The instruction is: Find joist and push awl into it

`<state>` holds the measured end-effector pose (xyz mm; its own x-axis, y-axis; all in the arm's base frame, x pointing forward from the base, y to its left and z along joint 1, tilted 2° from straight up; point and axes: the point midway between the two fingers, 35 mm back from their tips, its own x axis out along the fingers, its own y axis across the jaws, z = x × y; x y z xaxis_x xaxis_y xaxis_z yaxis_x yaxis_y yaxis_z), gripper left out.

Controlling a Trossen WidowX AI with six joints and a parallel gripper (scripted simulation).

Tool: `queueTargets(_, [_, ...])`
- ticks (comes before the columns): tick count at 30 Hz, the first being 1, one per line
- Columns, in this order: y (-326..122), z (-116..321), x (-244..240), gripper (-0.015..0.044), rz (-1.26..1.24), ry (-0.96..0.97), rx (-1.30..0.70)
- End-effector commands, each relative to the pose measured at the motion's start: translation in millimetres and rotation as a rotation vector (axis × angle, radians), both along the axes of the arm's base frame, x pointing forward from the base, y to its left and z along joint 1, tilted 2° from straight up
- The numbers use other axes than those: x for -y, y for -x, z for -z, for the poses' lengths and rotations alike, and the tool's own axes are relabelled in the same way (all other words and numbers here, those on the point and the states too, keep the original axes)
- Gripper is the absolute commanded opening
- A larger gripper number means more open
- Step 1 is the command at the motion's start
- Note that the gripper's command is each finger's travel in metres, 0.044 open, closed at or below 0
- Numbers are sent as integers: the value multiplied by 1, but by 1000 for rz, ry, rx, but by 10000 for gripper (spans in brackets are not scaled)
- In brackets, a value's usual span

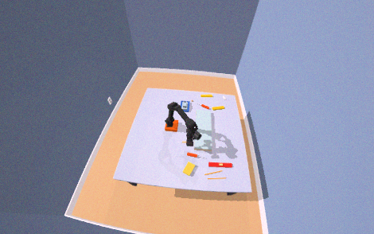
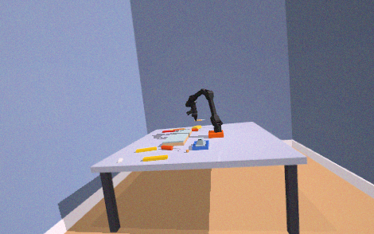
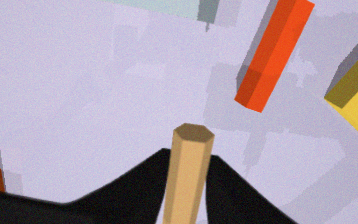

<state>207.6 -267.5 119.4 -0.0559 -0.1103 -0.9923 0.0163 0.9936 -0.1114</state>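
The stud finder [image 1: 185, 106] [image 2: 200, 142] is sitting in the blue tray [image 1: 185, 111] [image 2: 200, 147], so the searching and putting-away parts are probably done, though the pictures are not showing where the joist is. The black gripper [image 1: 190, 143] [image 2: 196, 119] [image 3: 188, 160] is closing most of the way, its fingers pressing on both sides of the awl's pale wooden handle [image 1: 184, 142] [image 2: 200, 119] [image 3: 187, 180]. The awl is hanging above the worktop [image 1: 139, 159] [image 2: 255, 147] [image 3: 75, 100], beside the pale green floor panel [image 1: 206, 119] [image 2: 175, 139] [image 3: 160, 6], and in the exterior view its handle is lying nearly level. An orange-handled tool [image 1: 192, 155] [image 2: 195, 130] [image 3: 275, 55] is resting nearby. Picking up appears to be done; turning the awl point-down, bringing it over the joist and making the single push seem to be remaining. Whether the panel is already bearing a hole is too small to tell.
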Motion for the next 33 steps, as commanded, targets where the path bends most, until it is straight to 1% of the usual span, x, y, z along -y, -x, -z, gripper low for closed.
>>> queueTargets(1, [2,-8,4,0,51,109,22])
queueTargets(17, [12,-37,15,0,310,516,199])
queueTargets(33, [34,-72,11,0,622,857,495])
